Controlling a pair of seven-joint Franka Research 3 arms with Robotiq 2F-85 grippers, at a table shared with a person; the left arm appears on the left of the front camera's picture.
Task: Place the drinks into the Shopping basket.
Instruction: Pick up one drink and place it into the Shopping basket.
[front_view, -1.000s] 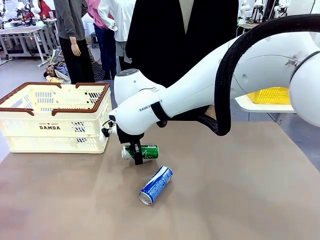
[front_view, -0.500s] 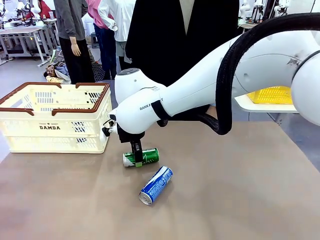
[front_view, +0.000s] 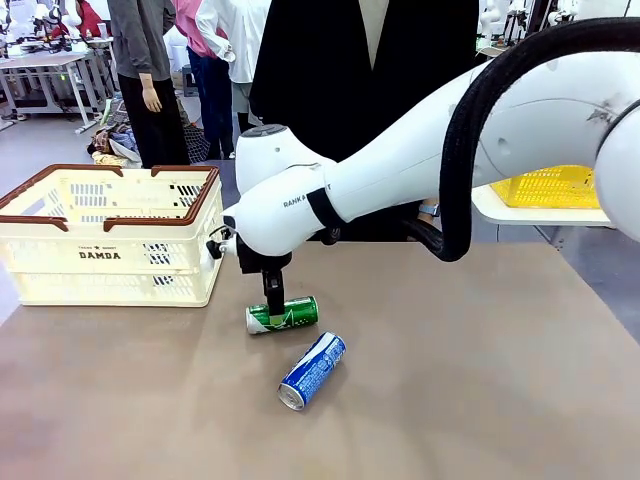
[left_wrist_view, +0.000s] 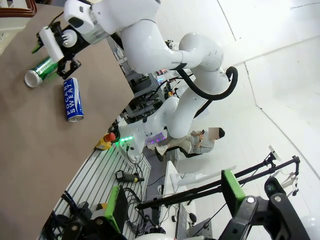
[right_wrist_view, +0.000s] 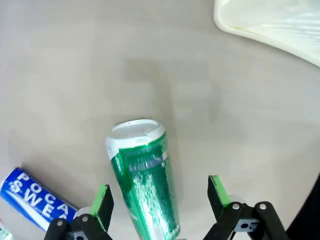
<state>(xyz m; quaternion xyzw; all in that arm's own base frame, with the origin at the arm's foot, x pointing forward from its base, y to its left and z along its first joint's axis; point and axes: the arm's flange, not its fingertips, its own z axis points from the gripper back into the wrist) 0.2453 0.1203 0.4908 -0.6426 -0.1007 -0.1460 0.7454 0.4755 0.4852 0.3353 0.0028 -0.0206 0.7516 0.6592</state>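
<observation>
Front view: a green can (front_view: 282, 316) is seen lying on its side near the middle of the table (front_view: 480, 390), straddled by the right end effector (right_wrist_view: 160, 194), whose jaws are spread wide and touch nothing. A blue-and-white can (front_view: 312, 370) lies just beside it, toward the near edge. The Shopping basket (front_view: 205, 200) is set at the far left corner.

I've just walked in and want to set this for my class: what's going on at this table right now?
The robot's right gripper hangs open just above a green can that lies on its side on the table, not gripping it. A blue-and-white can lies close by, nearer the robot. Both cans are outside the cream shopping basket at the left. The left gripper is open and holds nothing.
</observation>
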